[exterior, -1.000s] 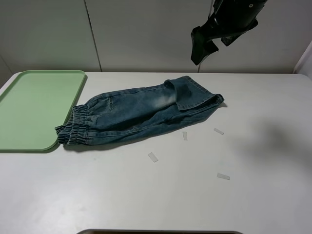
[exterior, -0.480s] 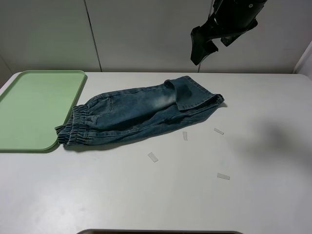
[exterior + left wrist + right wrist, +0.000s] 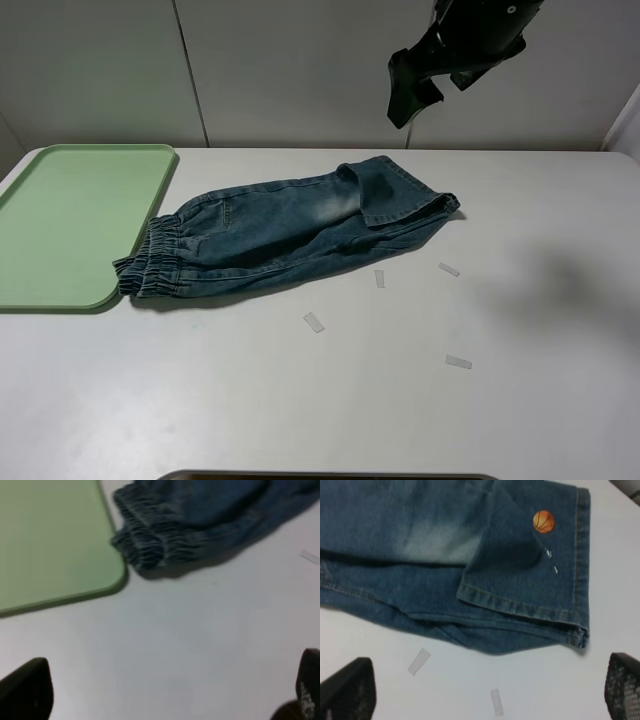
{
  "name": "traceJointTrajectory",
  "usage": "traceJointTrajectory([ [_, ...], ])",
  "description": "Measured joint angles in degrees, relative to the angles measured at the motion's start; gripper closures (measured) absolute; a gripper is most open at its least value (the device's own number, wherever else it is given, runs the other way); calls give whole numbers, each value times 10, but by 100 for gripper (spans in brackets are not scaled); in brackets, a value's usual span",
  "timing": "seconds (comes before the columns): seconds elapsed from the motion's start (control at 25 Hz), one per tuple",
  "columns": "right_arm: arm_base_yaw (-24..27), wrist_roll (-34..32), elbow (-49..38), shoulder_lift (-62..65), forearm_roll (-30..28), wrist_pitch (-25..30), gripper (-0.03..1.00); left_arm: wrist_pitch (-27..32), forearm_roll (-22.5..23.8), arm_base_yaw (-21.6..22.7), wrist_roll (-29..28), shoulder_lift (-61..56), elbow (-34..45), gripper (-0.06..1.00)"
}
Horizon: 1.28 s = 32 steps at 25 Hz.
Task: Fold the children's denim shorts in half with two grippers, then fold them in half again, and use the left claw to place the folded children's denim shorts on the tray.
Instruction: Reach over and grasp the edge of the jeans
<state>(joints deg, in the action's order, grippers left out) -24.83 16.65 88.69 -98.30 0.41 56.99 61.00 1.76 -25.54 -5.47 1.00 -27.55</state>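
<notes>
The children's denim shorts [image 3: 290, 235] lie flat on the white table, doubled lengthwise. Their gathered waistband [image 3: 145, 545] touches the corner of the pale-green tray [image 3: 70, 220], and the leg hems point right. An orange ball patch [image 3: 543, 521] shows on the top leg. My right gripper [image 3: 405, 95] hangs high above the leg end. In the right wrist view, the right gripper [image 3: 484, 690] is open and holds nothing. The left gripper [image 3: 167, 692] is open over bare table in front of the waistband and the tray [image 3: 50, 540]. The exterior view does not show the left arm.
Several small pale tape strips lie on the table in front of the shorts, among them one [image 3: 314, 322] near the middle and one [image 3: 458, 361] further right. A dark edge [image 3: 330, 475] runs along the table's front.
The right gripper has barely moved. The shorts and tray have not moved.
</notes>
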Motion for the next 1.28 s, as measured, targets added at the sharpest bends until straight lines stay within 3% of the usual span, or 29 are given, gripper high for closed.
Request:
traceJointTrajectory([
  [0.16,0,-7,0,-1,0,-6,27,0,0,84,0,0,0,-2],
  [0.28,0,-15,0,-11,-4,-12,27,0,0,177,0,0,0,-2],
  [0.44,0,-28,0,-32,-24,-22,27,0,0,212,0,0,0,-2],
  [0.48,0,-31,0,-36,-28,-24,27,0,0,268,0,-1,0,-2],
  [0.52,1,-32,0,-44,-31,-29,27,-1,0,283,0,-4,0,-2],
  [0.68,21,-34,0,-73,-31,-42,27,-2,0,289,1,-13,0,-2],
  [0.84,89,-29,0,-136,-31,-70,27,-4,0,291,1,-14,0,-2],
  [1.04,119,3,5,-184,-4,-97,27,-4,0,292,2,-14,0,-2],
  [1.28,122,18,132,-279,5,-79,27,-4,0,292,2,-14,0,-2],
])
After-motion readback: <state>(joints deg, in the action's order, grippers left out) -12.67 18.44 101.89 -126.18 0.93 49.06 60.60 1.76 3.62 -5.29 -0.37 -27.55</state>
